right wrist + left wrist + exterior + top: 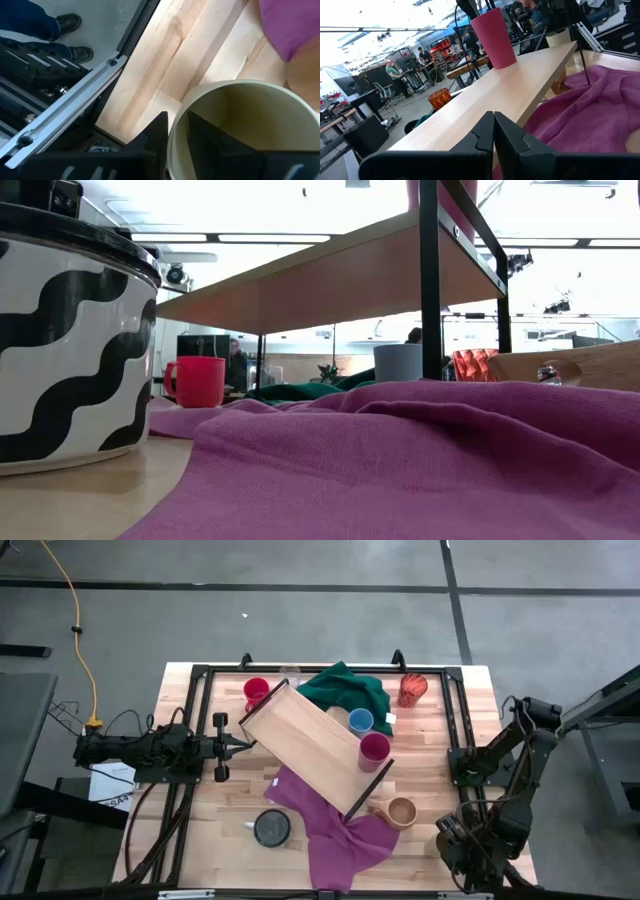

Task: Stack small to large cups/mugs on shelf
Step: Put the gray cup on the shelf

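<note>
The shelf (310,745) lies slantwise across the table's middle on its black frame ends. A magenta cup (375,748) stands upright on its board (510,95). My left gripper (243,745) is shut and level at the shelf's left end. My right gripper (175,120) is at the table's near right corner, closing on an olive-beige cup (240,125), which the arm hides in the high view. Standing on the table are a red mug (256,692), a clear glass (290,673), a blue cup (360,720), an orange patterned cup (413,688), a tan mug (402,810) and a black-lidded canister (272,828). My left gripper points its shut fingers (493,135) at the shelf's end; whether they touch it I cannot tell. My right gripper is closing on the olive-beige cup's rim (172,142), one finger inside the cup and one outside, coming from above. The cup's mouth faces up; whether its base is on the table is hidden.
A purple cloth (330,830) spreads from under the shelf toward the near edge, and a green cloth (345,690) lies bunched at the far side. A black frame (460,720) borders the table. A person's shoes (70,22) show on the floor past the table's corner.
</note>
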